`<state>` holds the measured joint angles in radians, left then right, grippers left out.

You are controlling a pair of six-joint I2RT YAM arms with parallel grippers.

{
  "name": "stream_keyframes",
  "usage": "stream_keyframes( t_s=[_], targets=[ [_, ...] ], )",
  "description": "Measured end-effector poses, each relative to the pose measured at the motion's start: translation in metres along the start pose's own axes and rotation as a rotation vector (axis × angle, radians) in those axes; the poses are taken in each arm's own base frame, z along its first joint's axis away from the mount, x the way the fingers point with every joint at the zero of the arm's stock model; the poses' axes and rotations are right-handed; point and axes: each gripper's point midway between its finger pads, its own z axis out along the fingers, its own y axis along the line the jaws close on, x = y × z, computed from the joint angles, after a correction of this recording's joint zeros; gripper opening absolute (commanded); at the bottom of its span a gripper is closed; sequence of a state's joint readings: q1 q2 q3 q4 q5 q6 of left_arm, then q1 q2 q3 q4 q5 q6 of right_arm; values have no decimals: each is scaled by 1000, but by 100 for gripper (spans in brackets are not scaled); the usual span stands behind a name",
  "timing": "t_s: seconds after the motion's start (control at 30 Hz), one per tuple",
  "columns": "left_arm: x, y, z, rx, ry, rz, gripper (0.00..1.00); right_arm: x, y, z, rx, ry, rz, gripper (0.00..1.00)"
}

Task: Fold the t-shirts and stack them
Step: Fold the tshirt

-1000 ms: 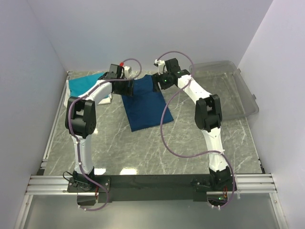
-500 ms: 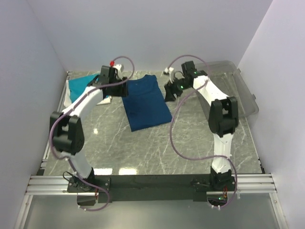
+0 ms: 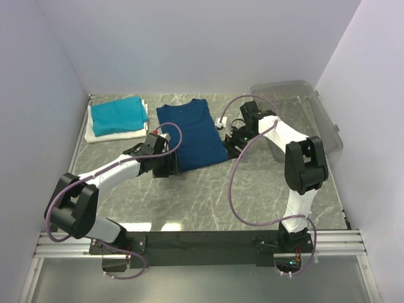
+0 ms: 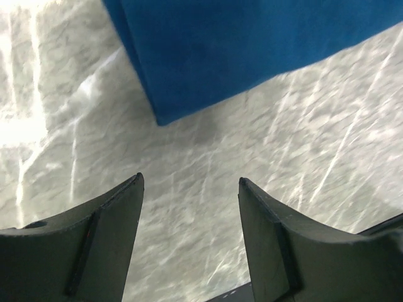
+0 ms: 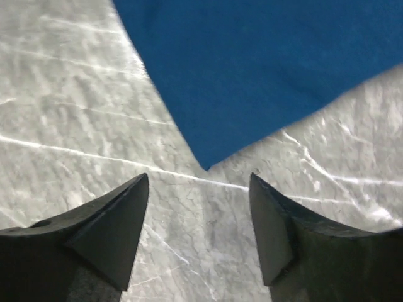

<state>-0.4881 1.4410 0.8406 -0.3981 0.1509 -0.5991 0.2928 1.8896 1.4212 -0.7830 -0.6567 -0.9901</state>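
A navy blue t-shirt point(image 3: 190, 134) lies flat on the table, collar toward the back wall. Its print is hidden. A folded teal t-shirt point(image 3: 117, 115) lies on a folded white one point(image 3: 107, 134) at the back left. My left gripper point(image 3: 170, 167) is open and empty just off the navy shirt's near left corner point(image 4: 165, 116). My right gripper point(image 3: 232, 146) is open and empty just off the shirt's near right corner point(image 5: 204, 162). Both sets of fingers hover over bare marble.
A clear plastic bin point(image 3: 303, 117) stands at the back right, close behind my right arm. The marble table point(image 3: 208, 196) runs to the walls at left, right and back. The arm bases sit on the black rail point(image 3: 202, 243) at the near edge.
Both grippers have let go of the navy shirt's far end and swung back toward me, down to its near corners. The shirt now lies flat and uncovered.
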Motion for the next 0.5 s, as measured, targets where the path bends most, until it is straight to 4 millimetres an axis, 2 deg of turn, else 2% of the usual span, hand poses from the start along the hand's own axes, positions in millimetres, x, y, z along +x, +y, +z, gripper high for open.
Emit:
stream_keyframes(
  t_s=[0.3, 0.5],
  targets=[
    [-19, -15, 8, 67, -80, -52, 67, 4, -25, 18, 71, 51, 200, 70],
    [-12, -6, 28, 29, -31, -65, 63, 6, -33, 31, 68, 59, 347, 70]
  ],
)
